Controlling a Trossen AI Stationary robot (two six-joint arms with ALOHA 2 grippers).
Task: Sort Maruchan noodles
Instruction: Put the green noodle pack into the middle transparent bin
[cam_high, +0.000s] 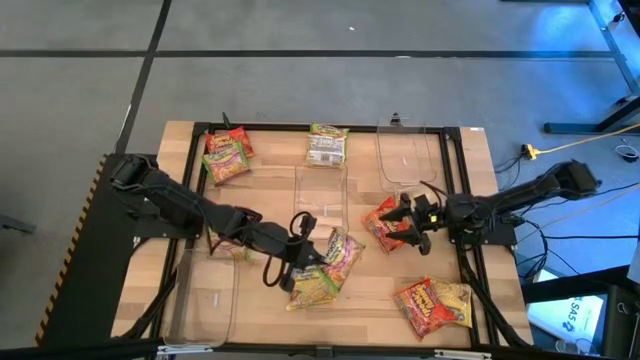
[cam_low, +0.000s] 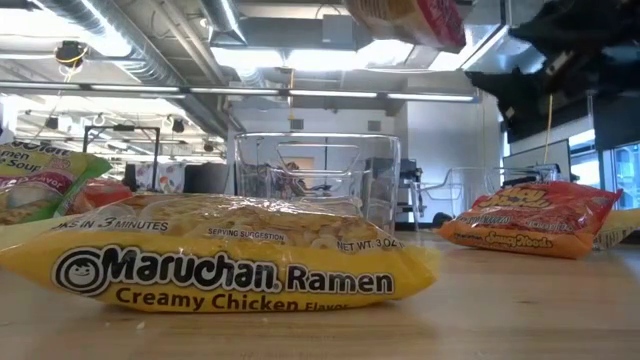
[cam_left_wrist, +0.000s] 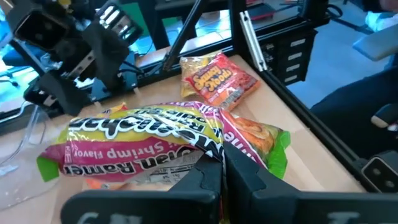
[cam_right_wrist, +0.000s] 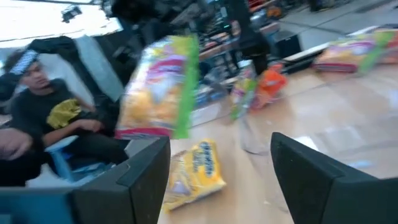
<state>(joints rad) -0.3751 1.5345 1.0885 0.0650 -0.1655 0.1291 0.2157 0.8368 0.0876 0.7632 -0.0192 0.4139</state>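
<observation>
Maruchan noodle packets lie scattered on the wooden table. A pink-and-green shrimp packet (cam_high: 342, 250) hangs lifted near the table's middle, with my left gripper (cam_left_wrist: 222, 171) shut on it. It also shows at the low view's top (cam_low: 412, 20). Just nearer than it, a yellow Creamy Chicken packet (cam_high: 312, 288) lies flat. My right gripper (cam_high: 410, 228) is open at the right edge of a red packet (cam_high: 382, 224) that lies on the table. Nothing is between its fingers (cam_right_wrist: 149, 171) in the right wrist view. My left gripper pinches the shrimp packet's near edge (cam_left_wrist: 208, 155) between its two shut fingers. The fingers come from the table's left, slanting a little downward. The packet reaches out beyond the fingertips, roughly level and lifted clear of the table and of the yellow packet below.
Clear bins stand at the middle (cam_high: 320, 195), far right (cam_high: 408, 155) and near left (cam_high: 205, 290). More packets lie at the far left (cam_high: 226, 155), far middle (cam_high: 327, 145) and near right (cam_high: 432, 305). A person (cam_right_wrist: 50, 118) sits beyond the table's near side.
</observation>
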